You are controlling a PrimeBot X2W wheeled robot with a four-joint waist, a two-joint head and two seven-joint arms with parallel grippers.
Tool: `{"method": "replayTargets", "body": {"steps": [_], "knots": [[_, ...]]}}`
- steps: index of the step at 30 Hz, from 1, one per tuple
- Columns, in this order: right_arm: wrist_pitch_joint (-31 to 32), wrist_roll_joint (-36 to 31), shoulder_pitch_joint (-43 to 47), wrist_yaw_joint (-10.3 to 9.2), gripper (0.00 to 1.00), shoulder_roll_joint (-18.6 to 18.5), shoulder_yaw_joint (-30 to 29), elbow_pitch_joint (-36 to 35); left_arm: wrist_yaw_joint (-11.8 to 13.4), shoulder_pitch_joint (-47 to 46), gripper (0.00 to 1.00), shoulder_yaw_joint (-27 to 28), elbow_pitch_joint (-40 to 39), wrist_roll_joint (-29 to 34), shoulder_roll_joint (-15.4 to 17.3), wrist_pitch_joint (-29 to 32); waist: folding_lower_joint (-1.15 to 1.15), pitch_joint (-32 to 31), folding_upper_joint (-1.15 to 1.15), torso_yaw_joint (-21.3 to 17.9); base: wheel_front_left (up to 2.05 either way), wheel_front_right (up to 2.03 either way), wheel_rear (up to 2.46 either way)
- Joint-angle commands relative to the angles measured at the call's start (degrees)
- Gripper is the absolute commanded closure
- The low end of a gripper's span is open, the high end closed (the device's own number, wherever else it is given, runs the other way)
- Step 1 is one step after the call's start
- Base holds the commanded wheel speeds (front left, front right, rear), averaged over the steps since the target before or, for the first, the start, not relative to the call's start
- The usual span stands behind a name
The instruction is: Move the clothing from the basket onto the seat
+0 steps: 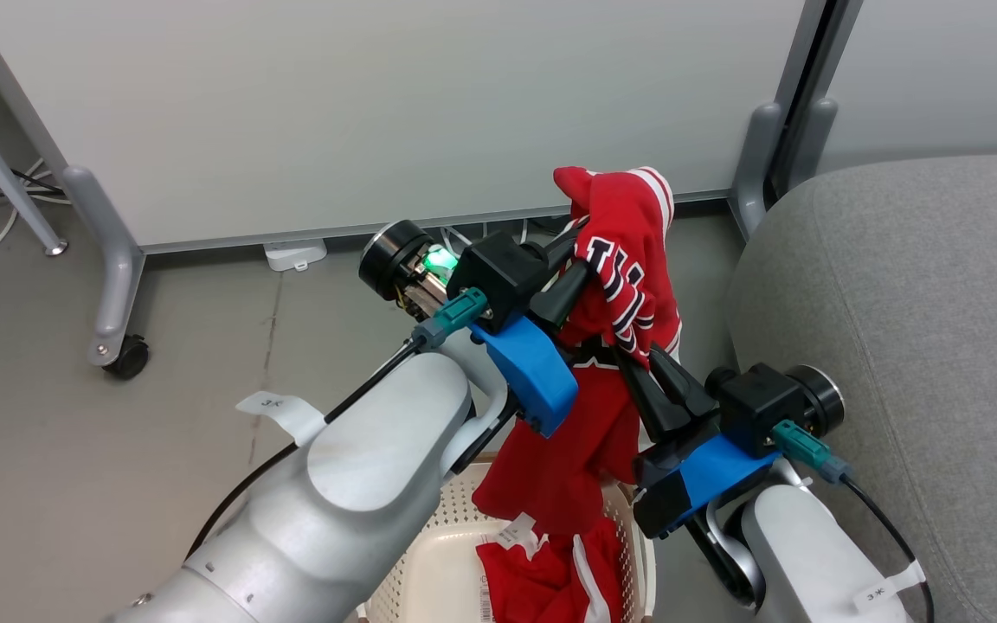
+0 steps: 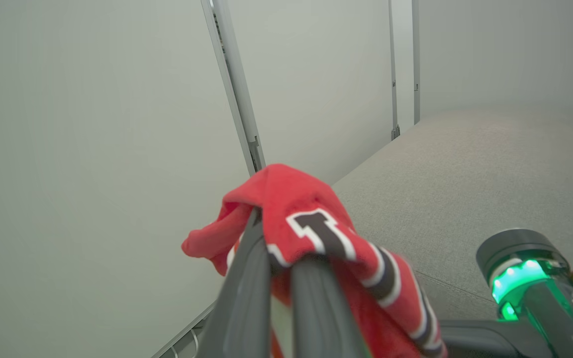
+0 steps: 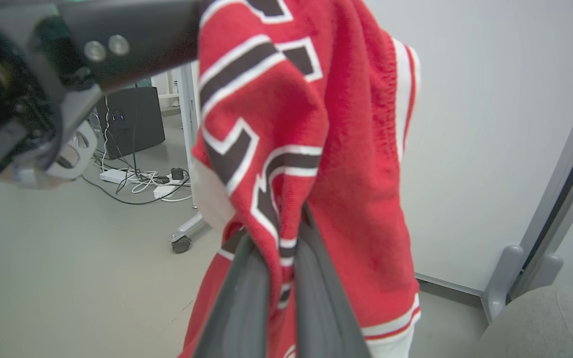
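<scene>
The red knitted jersey with black-and-white lettering (image 1: pixel 624 277) hangs at centre frame in the head view. Its long axis runs top to bottom, and its loose lower end trails over the cream perforated plastic basket (image 1: pixel 429 562) at the bottom edge. The left gripper (image 1: pixel 575 264) is clamped on its upper fold and the right gripper (image 1: pixel 650 372) pinches it lower down. A second red garment with white stripes (image 1: pixel 550 584) lies in the basket. The grey upholstered seat (image 1: pixel 897 329) fills the right side. A white wheeled partition panel (image 1: pixel 377 112) stands behind.
</scene>
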Motion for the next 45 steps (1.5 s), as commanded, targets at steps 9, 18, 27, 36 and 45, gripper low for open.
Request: {"method": "replayTargets", "body": {"steps": [9, 18, 27, 36, 45], "knots": [[0.0, 0.6, -0.2, 0.03, 1.0, -0.2, -0.1, -1.3, 0.8, -0.3, 0.0, 0.1, -0.3, -0.3, 0.2, -0.5, 0.0, 0.6, 0.0, 0.0, 0.0, 0.0, 0.0], [0.0, 0.3, -0.4, 0.03, 1.0, -0.2, -1.0, -2.9, 1.6, 1.5, 0.0, 0.3, -1.2, 0.1, 1.3, -0.8, 0.0, 1.0, 0.0, -0.3, 0.0, 0.0, 0.0], [0.0, -1.6, 1.2, 0.03, 1.0, -0.2, -3.5, -4.7, 2.7, 3.6, 0.0, 0.5, -3.3, 0.7, 2.1, -0.9, 0.0, 2.3, 0.0, -2.3, 0.0, 0.0, 0.0], [0.0, -4.3, 2.6, 0.03, 1.0, -0.2, -8.6, -6.6, 3.4, 5.4, 0.0, 0.7, -6.1, 1.9, 3.3, -1.0, 0.0, 4.0, 0.0, -6.7, 0.0, 0.0, 0.0], [0.0, -5.2, 3.6, 0.03, 1.0, -0.2, -12.5, -8.7, 4.1, 7.7, 0.0, 0.3, -9.2, 4.1, 4.1, -0.9, 0.0, 5.4, 0.0, -12.3, 0.0, 0.0, 0.0]]}}
